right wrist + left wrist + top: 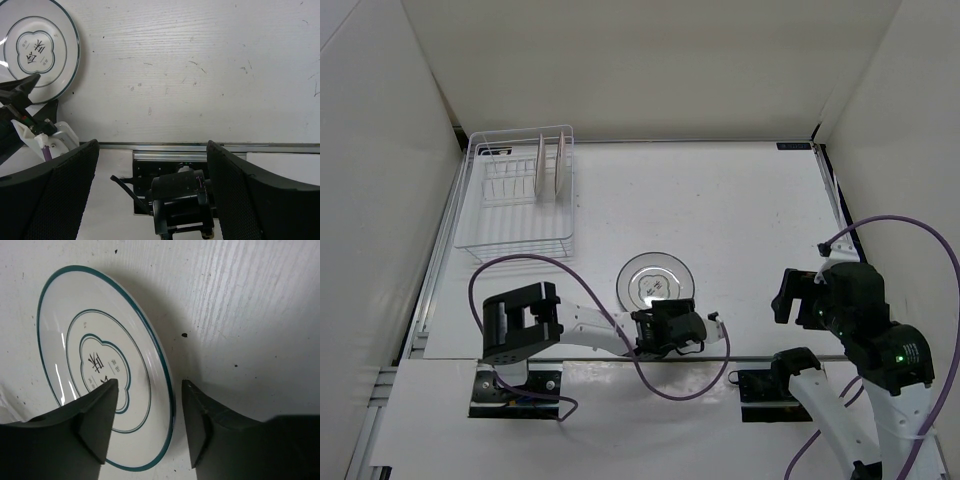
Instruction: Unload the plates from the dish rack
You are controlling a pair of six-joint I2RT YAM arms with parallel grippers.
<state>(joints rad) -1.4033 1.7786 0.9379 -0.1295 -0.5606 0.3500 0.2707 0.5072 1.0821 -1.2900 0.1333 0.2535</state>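
The white wire dish rack (490, 235) stands at the far left. Two plates stand upright on edge in it, both pale. A third plate (658, 278), white with a teal ring and centre motif, lies flat on the table; it also shows in the left wrist view (60, 330) and the right wrist view (35, 47). My left gripper (662, 305) is open, its jaws either side of this plate's near rim (150, 390), holding nothing. My right gripper (798, 300) is open and empty (152, 145) at the near right.
White walls close in the table on the left, back and right. A purple cable (620, 345) loops from the left arm over the near table edge. The right arm's base mount (180, 200) lies below the right gripper.
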